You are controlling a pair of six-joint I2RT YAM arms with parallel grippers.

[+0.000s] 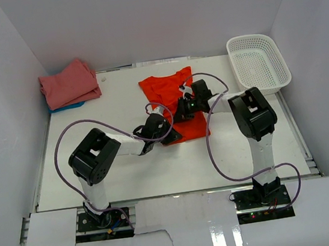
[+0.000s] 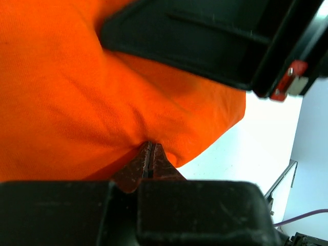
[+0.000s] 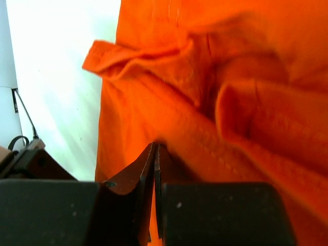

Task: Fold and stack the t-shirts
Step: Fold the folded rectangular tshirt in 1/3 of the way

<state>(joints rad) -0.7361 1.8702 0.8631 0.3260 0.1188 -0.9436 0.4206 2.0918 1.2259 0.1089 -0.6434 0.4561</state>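
Observation:
The bright orange-red t-shirt (image 1: pixel 170 95) lies partly folded in the middle of the table. My left gripper (image 1: pixel 166 123) is shut on its cloth near the near left edge; the left wrist view shows the jaws pinching the orange shirt (image 2: pixel 77 92). My right gripper (image 1: pixel 181 105) is shut on the shirt's left-middle part; the right wrist view shows the jaws closed on a fold of the orange cloth (image 3: pixel 230 102). The salmon-pink t-shirt (image 1: pixel 69 82) lies folded at the back left on top of the blue t-shirt (image 1: pixel 68 106), of which only an edge shows.
A white plastic mesh basket (image 1: pixel 258 62) stands at the back right corner. White walls enclose the table (image 1: pixel 158 166) on three sides. Purple cables loop from both arms over the table.

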